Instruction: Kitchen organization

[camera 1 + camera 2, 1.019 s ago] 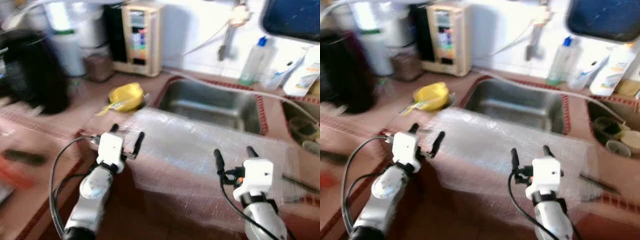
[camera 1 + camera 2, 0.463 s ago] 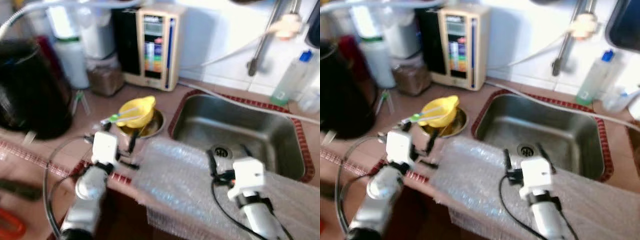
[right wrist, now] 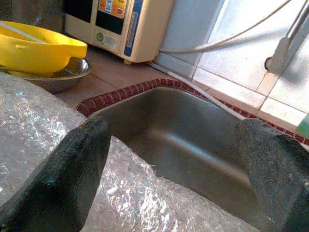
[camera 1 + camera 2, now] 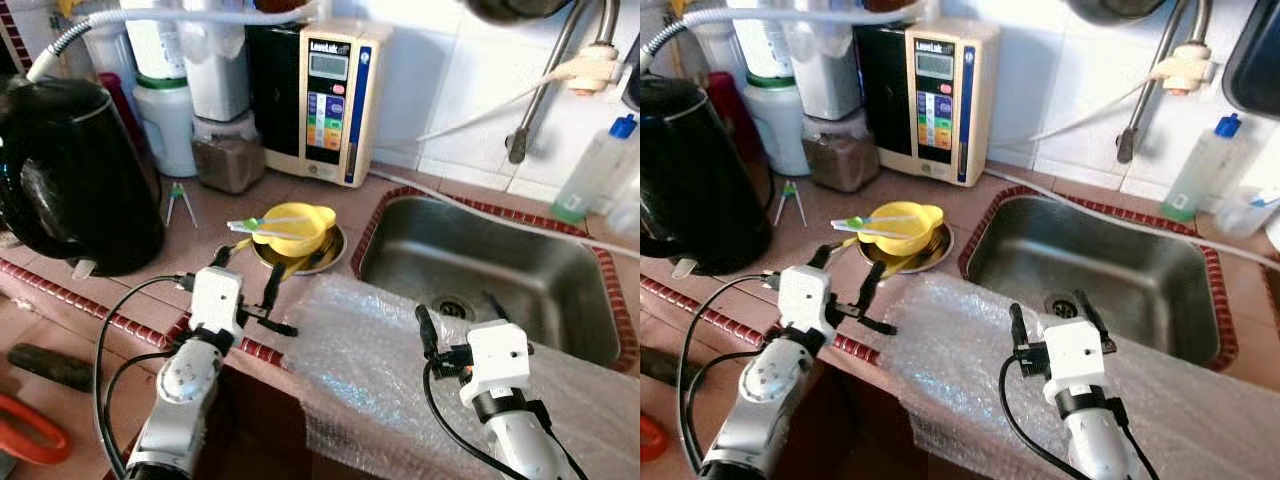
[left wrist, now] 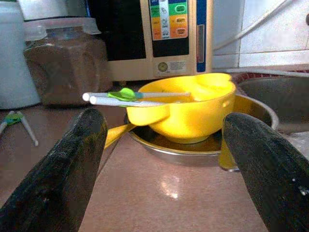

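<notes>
A yellow bowl (image 4: pixel 296 227) sits in a steel dish (image 4: pixel 331 249) on the counter, left of the sink (image 4: pixel 480 265). White and green utensils (image 5: pixel 126 96) lie across its rim. My left gripper (image 4: pixel 247 268) is open just in front of the bowl, which shows between its fingers (image 5: pixel 72 164) without touching them. A sheet of bubble wrap (image 4: pixel 365 350) drapes over the counter's front edge and the sink's near rim. Above it hovers my right gripper (image 4: pixel 458 310), open and holding nothing, pointing at the sink basin (image 3: pixel 183 140).
A black kettle (image 4: pixel 70 180) stands at the left. Along the back wall are a beige water unit (image 4: pixel 325 100), a brown-filled container (image 4: pixel 228 150) and white canisters. A tap and hose (image 4: pixel 540 95) and a blue-capped bottle (image 4: pixel 592 160) stand behind the sink. Red tile trim (image 4: pixel 60 290) marks the counter edge.
The camera has swung left and the picture has sharpened. Both grippers stay open; the left one now stands closer to the yellow bowl, the right one at the sink's near rim.
</notes>
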### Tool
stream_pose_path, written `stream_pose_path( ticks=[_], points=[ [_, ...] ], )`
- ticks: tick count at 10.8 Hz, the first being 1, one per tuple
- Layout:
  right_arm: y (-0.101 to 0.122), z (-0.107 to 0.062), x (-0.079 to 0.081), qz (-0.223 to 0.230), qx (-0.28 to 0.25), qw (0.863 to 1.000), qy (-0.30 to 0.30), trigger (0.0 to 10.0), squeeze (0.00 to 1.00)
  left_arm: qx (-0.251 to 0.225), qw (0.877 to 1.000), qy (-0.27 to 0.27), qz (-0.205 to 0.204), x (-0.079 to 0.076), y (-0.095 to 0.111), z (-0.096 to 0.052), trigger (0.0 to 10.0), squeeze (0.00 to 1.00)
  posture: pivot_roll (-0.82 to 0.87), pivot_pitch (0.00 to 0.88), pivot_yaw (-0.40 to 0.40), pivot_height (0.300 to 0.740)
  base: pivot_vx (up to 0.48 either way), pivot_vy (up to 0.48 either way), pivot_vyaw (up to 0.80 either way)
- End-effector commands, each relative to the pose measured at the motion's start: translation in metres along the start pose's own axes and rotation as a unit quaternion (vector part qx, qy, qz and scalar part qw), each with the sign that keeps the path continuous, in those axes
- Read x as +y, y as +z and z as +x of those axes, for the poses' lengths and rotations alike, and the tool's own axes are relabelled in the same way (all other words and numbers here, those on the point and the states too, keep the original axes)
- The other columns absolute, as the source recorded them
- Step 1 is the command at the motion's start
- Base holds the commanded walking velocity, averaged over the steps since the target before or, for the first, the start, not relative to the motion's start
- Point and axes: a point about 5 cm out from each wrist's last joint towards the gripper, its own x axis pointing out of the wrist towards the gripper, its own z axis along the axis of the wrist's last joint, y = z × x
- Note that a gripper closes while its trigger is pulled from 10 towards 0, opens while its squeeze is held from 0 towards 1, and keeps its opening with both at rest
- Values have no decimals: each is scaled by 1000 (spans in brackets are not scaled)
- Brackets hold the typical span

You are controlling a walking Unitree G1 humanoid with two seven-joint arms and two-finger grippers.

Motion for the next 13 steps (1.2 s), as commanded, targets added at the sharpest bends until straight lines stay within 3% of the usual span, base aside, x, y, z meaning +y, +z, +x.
stream_pose_path(
  ticks=[1,2,4,5,7,8,10,13],
  points=[
    [3,0,-2,-3,-7,1000,1,10000,0,-13,1000,10,4,3,8,2,10000,0,52,0,-23,740,0,0,0],
    [5,2,3,10,-8,1000,21,10000,0,-18,1000,20,-2,5,11,3,10000,0,57,0,-27,740,0,0,0],
    [12,4,16,33,-16,996,78,10000,0,-24,998,7,-57,-2,14,7,10000,0,58,0,-30,740,0,0,0],
    [12,3,17,26,-15,996,79,10000,0,-27,997,4,-71,-4,17,7,10000,125,56,0,-31,740,0,0,0],
    [9,1,18,24,-9,996,89,10000,0,-16,995,-4,-102,-10,18,12,10000,129,50,0,-29,740,0,0,0],
    [11,2,19,23,-12,995,97,10000,0,-20,993,-16,-118,-14,20,15,10000,1000,44,0,-26,740,0,0,0],
    [14,2,18,21,-13,994,106,10000,0,-26,992,-26,-122,-20,25,25,10000,1000,36,0,-23,740,0,0,0],
    [13,-2,16,4,-8,994,110,10000,0,-9,993,33,-113,-10,19,36,10000,1000,17,0,-28,740,0,0,0]
  ],
)
